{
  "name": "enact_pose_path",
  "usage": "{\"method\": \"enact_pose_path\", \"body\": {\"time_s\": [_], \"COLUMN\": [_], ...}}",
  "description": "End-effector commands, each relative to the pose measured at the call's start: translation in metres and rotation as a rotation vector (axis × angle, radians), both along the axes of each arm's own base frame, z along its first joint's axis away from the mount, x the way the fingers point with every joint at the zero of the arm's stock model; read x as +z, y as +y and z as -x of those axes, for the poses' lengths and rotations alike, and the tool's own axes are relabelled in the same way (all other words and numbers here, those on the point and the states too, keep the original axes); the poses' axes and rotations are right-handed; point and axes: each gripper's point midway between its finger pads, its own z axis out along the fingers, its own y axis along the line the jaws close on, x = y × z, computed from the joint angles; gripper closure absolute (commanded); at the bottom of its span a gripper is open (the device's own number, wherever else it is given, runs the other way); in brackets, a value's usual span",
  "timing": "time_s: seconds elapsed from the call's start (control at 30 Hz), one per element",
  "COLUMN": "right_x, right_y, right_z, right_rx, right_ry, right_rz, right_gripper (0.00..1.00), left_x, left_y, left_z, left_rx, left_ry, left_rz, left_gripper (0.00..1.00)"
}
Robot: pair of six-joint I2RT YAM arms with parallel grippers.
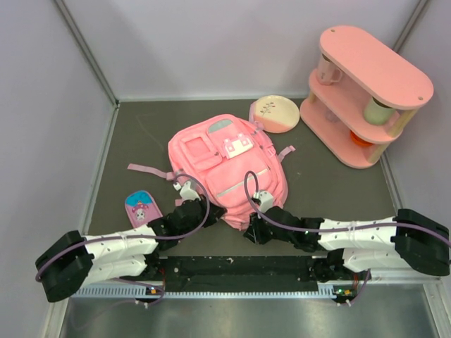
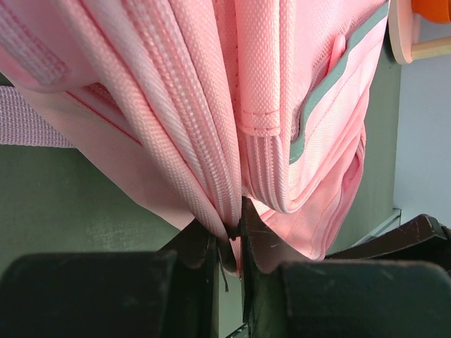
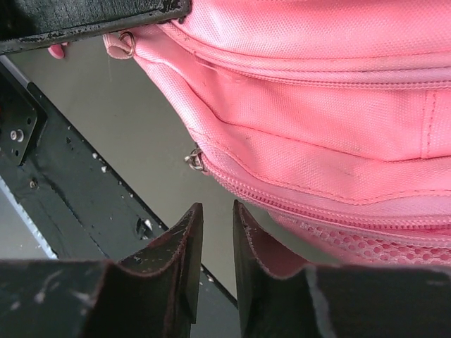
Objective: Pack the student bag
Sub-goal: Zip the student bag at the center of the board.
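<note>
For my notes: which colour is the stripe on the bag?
Grey-green, on the pink bag; the left wrist view shows the stripe best.

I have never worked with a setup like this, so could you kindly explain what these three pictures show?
Two robot arms sit at the near edge of a table. One picture looks down from above; the other two come from cameras on each wrist. On the table lie a pink student bag, a small pink pouch, a round pink case and a pink shelf. The left tool is pinched on the bag's zipper seam. The right tool stands slightly apart at the bag's edge, nothing visible between its fingers.
</note>
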Motion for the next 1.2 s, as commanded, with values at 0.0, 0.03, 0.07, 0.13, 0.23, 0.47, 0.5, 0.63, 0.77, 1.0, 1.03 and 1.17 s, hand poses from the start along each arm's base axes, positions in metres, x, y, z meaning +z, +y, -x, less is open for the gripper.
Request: {"method": "enact_pose_path", "body": {"time_s": [0.0,0.03,0.07,0.13,0.23,0.47,0.5,0.63,0.77,1.0,1.03,1.17], "right_x": [0.027,0.027,0.028,0.029,0.031,0.028,0.026,0.024,0.02,0.014,0.014,0.016], "right_y": [0.016,0.016,0.016,0.016,0.018,0.015,0.014,0.016,0.024,0.024,0.023,0.015], "right_z": [-0.016,-0.016,-0.017,-0.018,-0.017,-0.021,-0.022,-0.027,-0.038,-0.05,-0.05,-0.052], "right_rx": [-0.032,-0.031,-0.034,-0.036,-0.024,-0.114,-0.133,-0.22,-0.323,-0.404,-0.404,-0.41], "right_ry": [-0.048,-0.049,-0.05,-0.051,-0.052,-0.024,-0.021,-0.024,-0.01,-0.045,-0.05,-0.076], "right_rz": [-0.069,-0.069,-0.07,-0.073,-0.083,-0.091,-0.086,-0.078,-0.064,-0.031,-0.03,-0.011], "right_gripper": [0.77,0.78,0.78,0.76,0.71,0.54,0.53,0.53,0.57,0.7,0.75,1.0], "left_x": [0.027,0.027,0.027,0.026,0.027,0.029,0.031,0.032,0.033,0.034,0.034,0.032], "left_y": [-0.011,-0.012,-0.013,-0.015,-0.018,-0.021,-0.021,-0.021,-0.021,-0.018,-0.017,-0.016], "left_z": [-0.009,-0.01,-0.009,-0.009,-0.009,-0.01,-0.011,-0.01,-0.01,-0.01,-0.01,-0.01], "left_rx": [-0.011,-0.014,-0.017,-0.026,-0.033,-0.039,-0.039,-0.043,-0.041,-0.035,-0.033,-0.03], "left_ry": [-0.087,-0.086,-0.085,-0.083,-0.081,-0.083,-0.085,-0.086,-0.089,-0.093,-0.093,-0.091], "left_rz": [0.062,0.062,0.063,0.065,0.064,0.066,0.068,0.066,0.07,0.068,0.068,0.064], "left_gripper": [1.0,1.0,1.0,1.0,1.0,1.0,1.0,1.0,1.0,1.0,1.0,1.0]}}
